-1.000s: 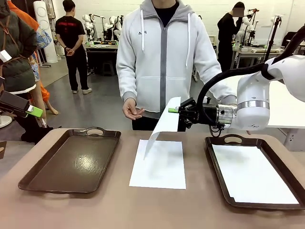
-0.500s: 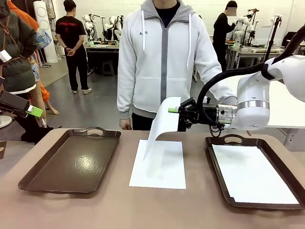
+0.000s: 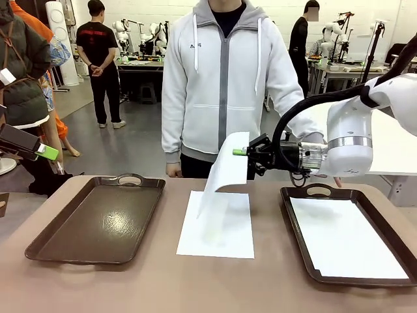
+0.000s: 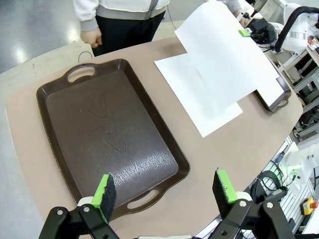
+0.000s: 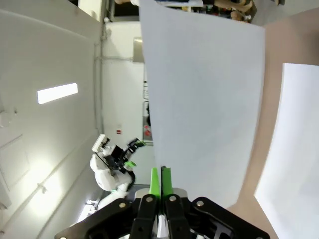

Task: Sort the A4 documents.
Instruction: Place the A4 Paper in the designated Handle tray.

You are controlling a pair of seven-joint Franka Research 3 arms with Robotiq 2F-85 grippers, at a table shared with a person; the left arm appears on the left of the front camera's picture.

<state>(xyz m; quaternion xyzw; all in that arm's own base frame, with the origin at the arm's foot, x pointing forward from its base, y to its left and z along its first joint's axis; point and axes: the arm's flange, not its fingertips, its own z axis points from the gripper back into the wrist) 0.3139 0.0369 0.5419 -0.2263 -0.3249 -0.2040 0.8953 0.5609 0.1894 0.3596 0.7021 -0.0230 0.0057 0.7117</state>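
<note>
A tan rounded table (image 3: 130,287) carries everything. A person in a light grey zip hoodie (image 3: 221,85) stands at its 12 o'clock edge, right behind the lifted paper. At 9 o'clock lies a dark brown handled plastic tray (image 3: 98,222), showing its glossy floor. At 3 o'clock a matching dark brown tray (image 3: 295,228) holds one plain white A4 paper sheet (image 3: 345,238), lying flat. Between the trays a second white A4 sheet (image 3: 218,231) lies flat on the table. Above its 12 o'clock end the right gripper (image 3: 242,152), pads pinched tight, holds a third white A4 sheet (image 3: 225,166) by its upper edge, and it droops over the flat one. The left gripper (image 4: 164,191) hovers off to the left of the 9 o'clock tray, fingers spread wide, holding nothing.
</note>
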